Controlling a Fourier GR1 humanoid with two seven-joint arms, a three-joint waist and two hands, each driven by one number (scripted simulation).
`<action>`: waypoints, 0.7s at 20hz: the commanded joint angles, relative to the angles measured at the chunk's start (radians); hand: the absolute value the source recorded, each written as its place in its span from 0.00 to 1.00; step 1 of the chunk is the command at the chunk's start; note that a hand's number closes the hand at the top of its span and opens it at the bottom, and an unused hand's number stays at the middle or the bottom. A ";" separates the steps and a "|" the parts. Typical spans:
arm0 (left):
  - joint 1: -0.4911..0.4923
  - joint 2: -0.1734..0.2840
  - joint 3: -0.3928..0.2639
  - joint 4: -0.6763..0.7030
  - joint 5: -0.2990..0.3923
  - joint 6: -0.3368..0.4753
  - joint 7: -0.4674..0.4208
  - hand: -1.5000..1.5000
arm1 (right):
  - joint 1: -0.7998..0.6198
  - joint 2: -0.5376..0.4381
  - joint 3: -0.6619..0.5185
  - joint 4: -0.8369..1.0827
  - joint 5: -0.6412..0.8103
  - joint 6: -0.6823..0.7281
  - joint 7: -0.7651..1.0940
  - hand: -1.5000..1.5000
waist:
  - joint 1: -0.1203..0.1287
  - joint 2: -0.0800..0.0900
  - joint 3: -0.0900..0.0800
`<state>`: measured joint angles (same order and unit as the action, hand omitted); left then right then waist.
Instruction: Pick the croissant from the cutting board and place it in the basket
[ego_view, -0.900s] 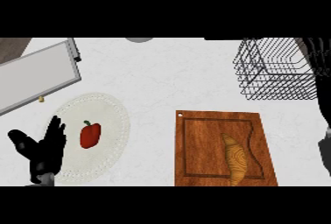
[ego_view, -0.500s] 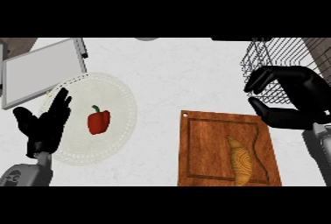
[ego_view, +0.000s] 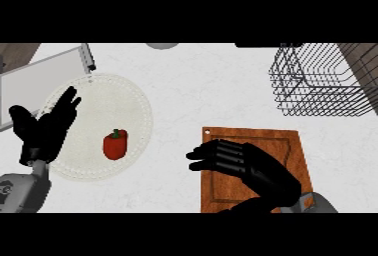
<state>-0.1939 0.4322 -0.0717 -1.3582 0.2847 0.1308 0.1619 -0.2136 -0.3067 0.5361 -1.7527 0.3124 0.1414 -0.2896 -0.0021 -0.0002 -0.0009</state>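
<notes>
A wooden cutting board (ego_view: 284, 142) lies on the white counter at lower right. My right hand (ego_view: 247, 167) hangs over its middle, fingers pointing left and thumb apart below them, open. The croissant is hidden beneath this hand, and I cannot tell whether the hand touches it. A black wire basket (ego_view: 321, 80) stands at the upper right, beyond the board. At the view's left edge my left hand (ego_view: 44, 130) rests open with its fingers up.
A round white plate (ego_view: 133, 105) left of the board carries a red bell pepper (ego_view: 114, 145). A grey flat tray (ego_view: 44, 75) lies at the upper left. Bare counter separates the plate, the board and the basket.
My right hand has come down and leftward from near the basket to over the cutting board, covering the croissant that showed before. The left hand has barely moved.
</notes>
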 joint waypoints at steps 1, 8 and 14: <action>-0.025 0.029 0.032 0.009 0.004 -0.026 0.016 0.50 | -0.016 0.048 0.084 -0.141 0.107 0.009 0.290 0.00 | -0.006 -0.005 -0.001; -0.025 0.025 0.022 0.011 -0.001 -0.024 0.033 0.50 | -0.210 -0.090 0.070 -0.219 0.291 0.217 0.712 0.00 | -0.019 -0.014 -0.006; 0.005 0.023 0.036 0.001 0.002 -0.036 0.006 0.50 | -0.407 -0.121 -0.089 -0.282 0.207 0.505 1.026 0.00 | -0.003 -0.009 -0.003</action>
<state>-0.1987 0.4580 -0.0443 -1.3539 0.2810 0.1042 0.1755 -0.5124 -0.4200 0.5142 -1.9915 0.5618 0.4832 0.5472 -0.0108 -0.0117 -0.0055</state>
